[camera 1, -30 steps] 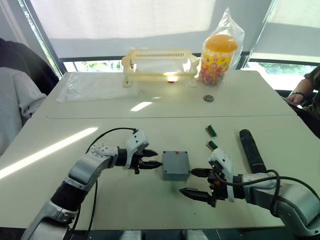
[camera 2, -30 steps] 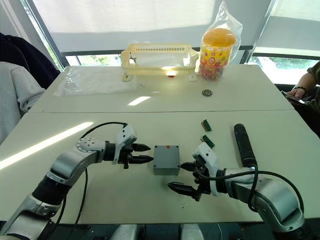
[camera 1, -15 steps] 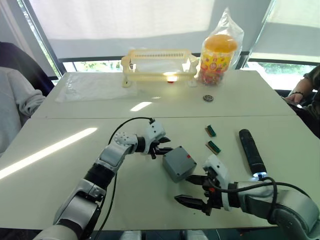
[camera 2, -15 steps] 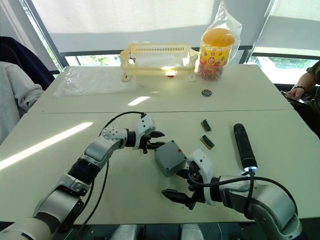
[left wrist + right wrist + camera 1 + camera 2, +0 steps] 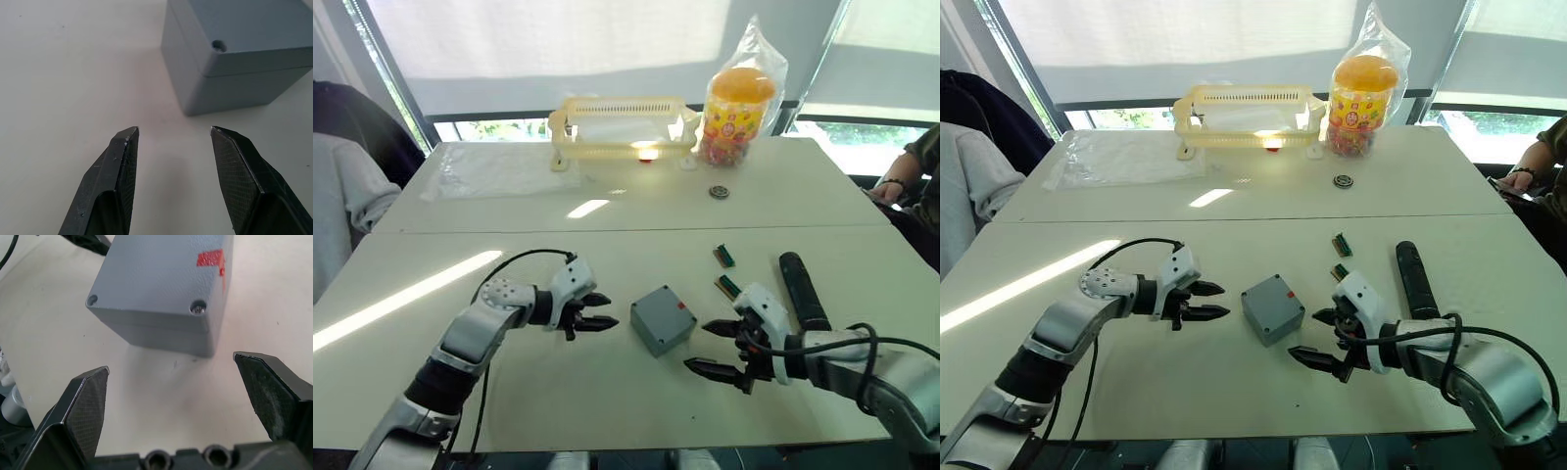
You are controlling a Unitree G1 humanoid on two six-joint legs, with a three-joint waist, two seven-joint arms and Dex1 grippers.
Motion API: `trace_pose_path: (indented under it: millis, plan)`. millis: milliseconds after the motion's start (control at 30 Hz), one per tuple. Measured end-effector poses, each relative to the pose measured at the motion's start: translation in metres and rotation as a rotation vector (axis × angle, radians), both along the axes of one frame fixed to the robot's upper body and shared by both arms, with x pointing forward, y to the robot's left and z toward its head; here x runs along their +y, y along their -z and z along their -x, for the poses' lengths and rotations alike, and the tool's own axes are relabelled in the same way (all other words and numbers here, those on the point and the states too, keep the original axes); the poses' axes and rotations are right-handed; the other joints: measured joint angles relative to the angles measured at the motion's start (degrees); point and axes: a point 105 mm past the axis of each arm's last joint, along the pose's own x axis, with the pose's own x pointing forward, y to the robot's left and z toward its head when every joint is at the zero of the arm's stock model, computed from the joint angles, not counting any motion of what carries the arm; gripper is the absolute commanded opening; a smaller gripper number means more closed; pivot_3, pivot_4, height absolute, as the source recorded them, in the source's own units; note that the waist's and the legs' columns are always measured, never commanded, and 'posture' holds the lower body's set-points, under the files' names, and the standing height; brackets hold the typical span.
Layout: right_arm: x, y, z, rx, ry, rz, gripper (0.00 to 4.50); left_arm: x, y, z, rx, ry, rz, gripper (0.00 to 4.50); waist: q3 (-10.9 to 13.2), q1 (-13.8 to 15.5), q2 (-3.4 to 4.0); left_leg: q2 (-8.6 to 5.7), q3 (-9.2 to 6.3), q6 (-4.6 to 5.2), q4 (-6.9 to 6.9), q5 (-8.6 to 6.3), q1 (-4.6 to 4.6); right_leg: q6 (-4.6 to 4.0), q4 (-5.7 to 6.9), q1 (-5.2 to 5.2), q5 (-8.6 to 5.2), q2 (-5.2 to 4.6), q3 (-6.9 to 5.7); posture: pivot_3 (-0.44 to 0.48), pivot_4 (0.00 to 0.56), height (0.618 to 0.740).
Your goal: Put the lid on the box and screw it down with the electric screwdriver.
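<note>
Left pincer (image 5: 603,311) sitting slightly spread, gripping nothing; right pincer (image 5: 713,348) gaping wide, empty. Small grey plastic box (image 5: 663,318), lid on, lying between them, untouched.

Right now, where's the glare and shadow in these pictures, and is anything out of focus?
Left eye view: sun streak across the table and bright windows behind. Left wrist view: soft shadow under the box, fingers sharp. Right wrist view: the box sharp, with a faint shadow beneath it.
</note>
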Motion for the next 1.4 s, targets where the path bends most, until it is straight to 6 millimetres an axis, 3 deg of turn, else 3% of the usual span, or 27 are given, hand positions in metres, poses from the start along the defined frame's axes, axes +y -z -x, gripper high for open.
trace_pose_path:
  millis: [167, 333, 767, 867, 967, 1100, 1167, 1233, 1267, 1333, 1400]
  plan:
    - [0.003, 0.008, -0.005, -0.009, -0.054, 0.026, 4.46, -0.014, 0.006, 0.004, 0.012, 0.039, 0.005, 2.35, 0.0, 0.0, 0.0, 0.0, 0.0, 0.0, -0.02, 0.0, -0.01, 0.03, 0.0, -0.02, 0.01, 0.01, -0.01, 0.0, 0.15, 0.74]
    - [0.009, 0.009, -0.003, -0.005, -0.081, 0.008, 4.46, -0.022, 0.016, -0.005, -0.01, 0.034, -0.015, 2.35, 0.0, 0.0, 0.0, 0.0, -0.01, 0.0, 0.0, 0.0, -0.01, 0.03, 0.01, -0.01, 0.01, 0.03, -0.01, 0.0, 0.15, 0.74]
    - [0.014, 0.015, 0.008, 0.024, -0.052, 0.007, 4.46, -0.027, 0.017, -0.014, -0.023, -0.002, 0.007, 2.35, 0.0, 0.0, 0.0, 0.0, -0.02, 0.0, -0.01, 0.0, 0.0, 0.04, 0.03, -0.02, 0.02, 0.02, -0.01, 0.0, 0.15, 0.74]
    - [0.004, 0.005, 0.01, 0.033, -0.025, 0.006, 4.46, -0.022, 0.012, -0.014, -0.031, -0.006, 0.005, 2.35, 0.0, 0.1, 0.0, 0.0, -0.02, 0.0, 0.0, 0.0, -0.02, 0.04, 0.03, -0.02, 0.02, 0.01, 0.0, 0.0, 0.15, 0.74]
    - [-0.018, -0.025, 0.005, 0.013, 0.041, -0.016, 4.46, -0.004, -0.002, -0.018, -0.056, -0.054, 0.015, 2.35, 0.0, 0.0, -0.01, 0.01, -0.02, 0.0, -0.01, 0.0, 0.01, 0.03, 0.03, -0.01, 0.02, 0.01, -0.01, 0.0, 0.15, 0.74]
    - [-0.041, -0.09, -0.032, -0.237, 0.183, -0.171, 4.46, 0.007, -0.033, -0.018, -0.048, -0.078, 0.102, 2.35, 0.0, -0.1, -0.02, 0.03, 0.0, 0.0, -0.01, 0.0, 0.02, 0.04, 0.04, -0.02, 0.02, 0.03, -0.02, 0.0, 0.15, 0.74]
    - [-0.053, -0.104, -0.053, -0.353, 0.262, -0.208, 4.46, 0.006, -0.051, -0.017, -0.06, -0.069, 0.135, 2.35, 0.0, 0.0, -0.06, 0.02, -0.03, 0.0, -0.01, 0.0, 0.02, 0.04, 0.03, 0.01, 0.02, 0.03, -0.06, 0.0, 0.15, 0.74]
    - [-0.059, -0.092, -0.075, -0.402, 0.323, -0.197, 4.46, 0.006, -0.064, -0.014, -0.08, -0.053, 0.135, 2.35, 0.0, -0.1, -0.08, 0.0, 0.01, 0.0, -0.03, 0.0, 0.02, 0.05, 0.02, 0.02, 0.02, 0.03, -0.03, 0.0, 0.15, 0.74]
    - [-0.062, -0.081, -0.088, -0.415, 0.361, -0.186, 4.23, 0.004, -0.068, -0.012, -0.086, -0.045, 0.141, 2.35, 0.0, -0.2, -0.08, 0.0, 0.08, 0.0, -0.02, 0.0, 0.01, 0.05, 0.02, -0.01, 0.02, 0.02, 0.03, 0.0, 0.15, 0.74]
    - [-0.068, -0.058, -0.111, -0.423, 0.423, -0.145, 3.68, -0.001, -0.075, -0.008, -0.096, -0.023, 0.149, 2.35, 0.0, -0.3, -0.03, -0.02, 0.16, -0.01, -0.03, 0.01, 0.0, 0.14, 0.06, -0.08, 0.08, -0.01, 0.12, 0.0, 0.15, 0.74]
    - [-0.075, -0.047, -0.13, -0.458, 0.469, -0.105, 2.64, -0.005, -0.08, -0.004, -0.104, -0.013, 0.151, 2.35, 0.0, -0.4, 0.02, -0.02, 0.2, -0.02, -0.06, 0.01, -0.03, 0.15, 0.11, -0.17, 0.09, 0.0, 0.15, 0.0, 0.15, 0.74]
